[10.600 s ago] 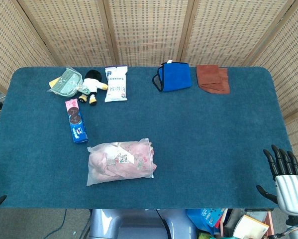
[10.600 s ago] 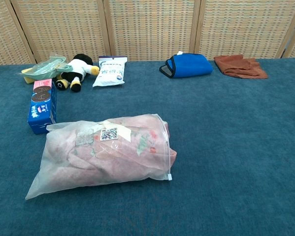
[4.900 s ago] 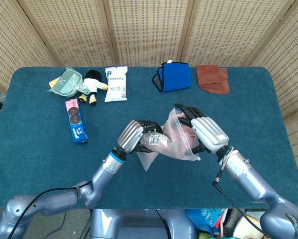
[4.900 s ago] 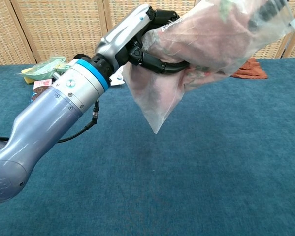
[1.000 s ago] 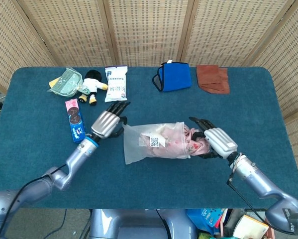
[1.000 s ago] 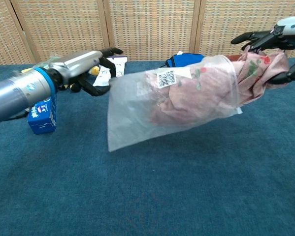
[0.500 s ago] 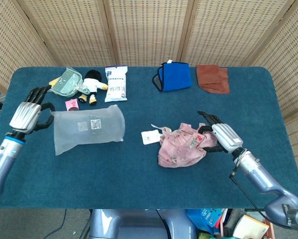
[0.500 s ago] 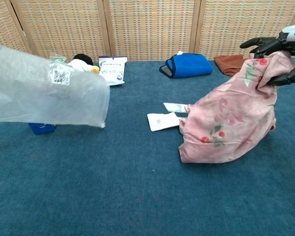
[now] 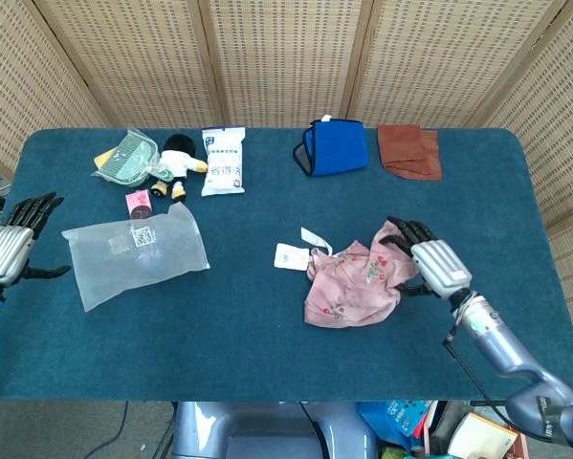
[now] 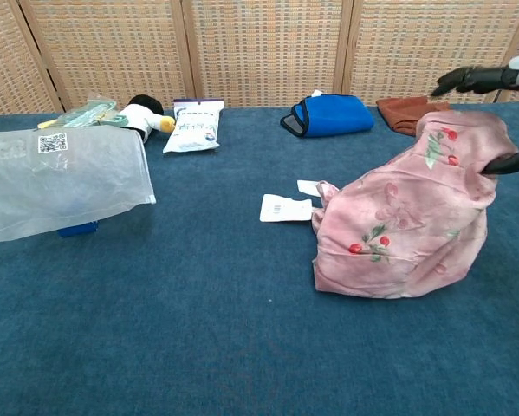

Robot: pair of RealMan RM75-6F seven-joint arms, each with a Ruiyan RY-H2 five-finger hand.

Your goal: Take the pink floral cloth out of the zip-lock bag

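The right robot hand (image 9: 431, 265) is letting go of the cloth (image 9: 351, 285), bunched right of centre, two white tags (image 9: 291, 254) lying leftward. The left robot hand (image 9: 6, 251), fingers spread, is beside the QR-labelled bag (image 9: 133, 254) lying left-right.

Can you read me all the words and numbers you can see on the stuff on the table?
Zip-lock bag: a square QR-type code on a white sticker, no words to read.
White tags beside the pink floral cloth: small print, too blurred to read.
White packet at the back: dark print, too small to read.
Pink and blue box behind the bag: mostly hidden, nothing readable.
Nothing else carries writing I can make out.
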